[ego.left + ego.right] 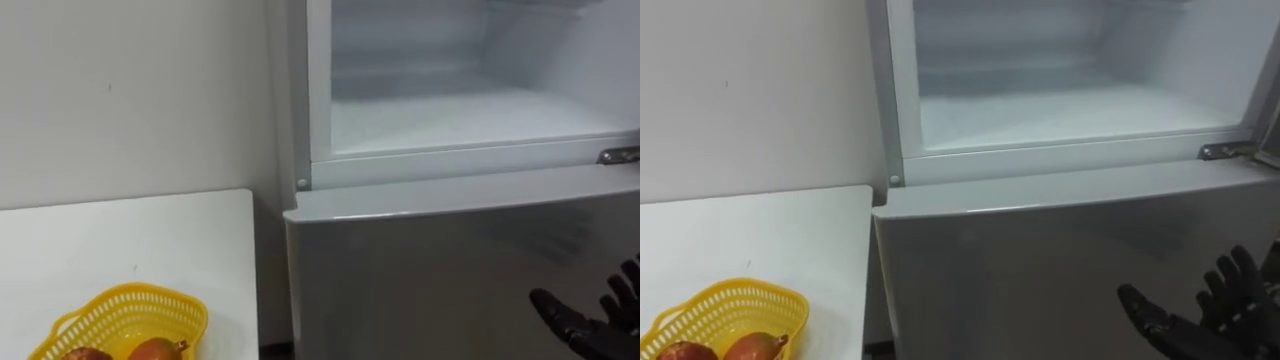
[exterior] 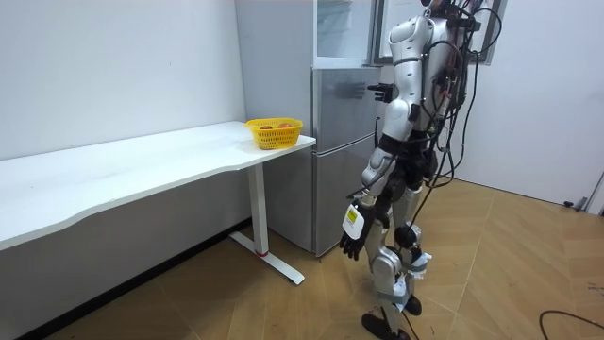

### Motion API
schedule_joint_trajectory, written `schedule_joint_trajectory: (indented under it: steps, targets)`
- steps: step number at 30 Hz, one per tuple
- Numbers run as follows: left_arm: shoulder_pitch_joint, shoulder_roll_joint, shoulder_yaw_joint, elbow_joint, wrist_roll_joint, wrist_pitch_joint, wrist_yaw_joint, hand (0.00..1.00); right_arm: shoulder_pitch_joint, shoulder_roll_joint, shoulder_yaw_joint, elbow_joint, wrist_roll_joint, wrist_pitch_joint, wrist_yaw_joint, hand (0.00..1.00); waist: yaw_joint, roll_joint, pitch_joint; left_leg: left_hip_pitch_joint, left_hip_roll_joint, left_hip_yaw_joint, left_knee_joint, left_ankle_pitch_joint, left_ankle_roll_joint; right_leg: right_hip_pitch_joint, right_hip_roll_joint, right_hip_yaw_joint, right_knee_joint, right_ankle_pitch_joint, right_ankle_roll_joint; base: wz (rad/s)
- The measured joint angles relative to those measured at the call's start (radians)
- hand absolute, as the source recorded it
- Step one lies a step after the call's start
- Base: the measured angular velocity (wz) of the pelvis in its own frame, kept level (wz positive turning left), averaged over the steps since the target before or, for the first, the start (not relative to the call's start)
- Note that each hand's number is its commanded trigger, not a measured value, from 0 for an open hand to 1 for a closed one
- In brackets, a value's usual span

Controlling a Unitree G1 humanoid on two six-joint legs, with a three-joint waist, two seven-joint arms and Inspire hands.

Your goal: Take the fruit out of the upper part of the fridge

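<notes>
My right hand [image 1: 1215, 325] hovers low before the smooth, silver-grey lower fridge door [image 1: 1040, 260], black fingers spread and apart from the metal. Above it the white, frosty upper fridge compartment [image 1: 1070, 110] stands open, and a small metal hinge bracket [image 1: 1225, 150] sits at its right edge. To the left, two reddish-orange fruits [image 1: 750, 348] lie in a yellow plastic lattice basket [image 1: 120, 315] on the white counter [image 1: 130, 240], near its fridge-side edge. The room view adds my left hand [image 2: 351, 244], hanging slack-fingered by my thigh, with open wooden floor [image 2: 510, 255] behind me.
</notes>
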Motion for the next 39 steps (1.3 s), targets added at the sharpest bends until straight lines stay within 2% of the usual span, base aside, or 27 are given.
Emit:
schedule_joint_trajectory:
  steps: [3,10,12,15,19,21,24,27,30,34,39]
  targets:
    - [0.005,-0.004,0.026,-0.008,0.000,0.000,0.000,0.00,0.003,0.017,-0.016,0.033,0.087,-0.001,0.007,0.00,-0.004,0.001,0.0000,-0.001,0.000,0.003,0.000,0.000,0.000,-0.001,0.000,-0.001,-0.001,0.000,0.000,-0.01]
    - [0.039,-0.007,0.037,-0.061,-0.001,-0.001,0.003,0.00,0.000,0.017,-0.092,0.104,0.253,-0.001,-0.009,0.00,-0.013,0.003,-0.0018,-0.003,-0.001,-0.001,0.000,0.000,0.000,-0.002,-0.001,-0.002,0.002,-0.001,0.001,0.01]
    - [0.045,-0.007,0.037,-0.070,-0.001,0.000,0.003,0.00,-0.007,0.018,-0.119,0.111,0.337,-0.001,-0.027,0.00,-0.023,-0.001,0.0004,-0.003,-0.001,-0.008,0.000,0.000,0.000,-0.002,-0.001,-0.003,0.002,-0.001,0.001,0.03]
    - [0.051,-0.013,0.064,-0.088,0.000,0.000,0.001,0.00,-0.028,0.016,-0.187,0.145,0.458,-0.002,-0.039,0.00,-0.031,-0.006,0.0002,-0.005,-0.001,-0.010,0.000,0.000,0.000,-0.001,-0.001,-0.014,0.003,-0.001,0.001,0.04]
    - [0.065,-0.016,0.114,-0.103,0.001,0.004,-0.005,0.00,-0.094,-0.003,-0.292,0.258,0.478,0.003,-0.068,0.00,-0.057,-0.022,-0.0004,-0.009,-0.001,-0.012,0.001,0.000,0.000,0.000,-0.002,-0.014,0.003,-0.001,0.001,0.05]
    - [0.075,-0.013,0.118,-0.115,-0.001,0.018,-0.004,0.00,-0.115,-0.032,-0.305,0.307,0.480,0.011,-0.084,0.00,-0.063,-0.029,0.0009,-0.009,-0.001,-0.011,0.000,0.000,0.000,0.000,-0.002,-0.014,0.001,-0.001,0.001,0.00]
    - [0.080,-0.002,0.114,-0.128,-0.010,0.020,0.009,0.00,-0.165,-0.093,-0.309,0.428,0.492,0.029,-0.137,0.00,-0.082,-0.049,0.0019,-0.017,-0.001,-0.011,0.000,0.000,0.000,-0.004,-0.003,-0.019,0.001,-0.002,0.001,0.03]
    - [0.081,0.003,0.115,-0.143,-0.010,0.025,0.010,0.00,-0.175,-0.101,-0.346,0.437,0.521,0.042,-0.158,0.00,-0.084,-0.057,0.0009,-0.026,-0.001,-0.011,0.000,0.000,0.000,-0.015,-0.004,-0.026,0.002,-0.003,0.002,0.05]
    - [0.086,0.007,0.121,-0.163,-0.010,0.045,0.009,0.00,-0.216,-0.127,-0.420,0.497,0.609,0.061,-0.184,0.00,-0.092,-0.062,0.0009,-0.032,-0.002,-0.016,0.000,0.000,0.000,-0.019,-0.003,-0.027,0.002,-0.001,0.001,0.03]
    - [0.087,0.008,0.125,-0.171,-0.010,0.063,0.009,0.00,-0.248,-0.143,-0.453,0.523,0.632,0.063,-0.217,0.00,-0.090,-0.062,0.0007,-0.031,-0.002,-0.017,-0.005,0.001,0.000,-0.018,0.000,-0.029,0.010,-0.001,0.001,-0.02]
    - [0.088,0.008,0.146,-0.188,-0.010,0.068,0.009,0.00,-0.291,-0.200,-0.471,0.609,0.657,0.079,-0.247,0.00,-0.090,-0.070,0.0033,-0.026,-0.001,-0.013,-0.008,0.001,0.000,-0.017,-0.001,-0.028,0.014,-0.001,0.001,0.00]
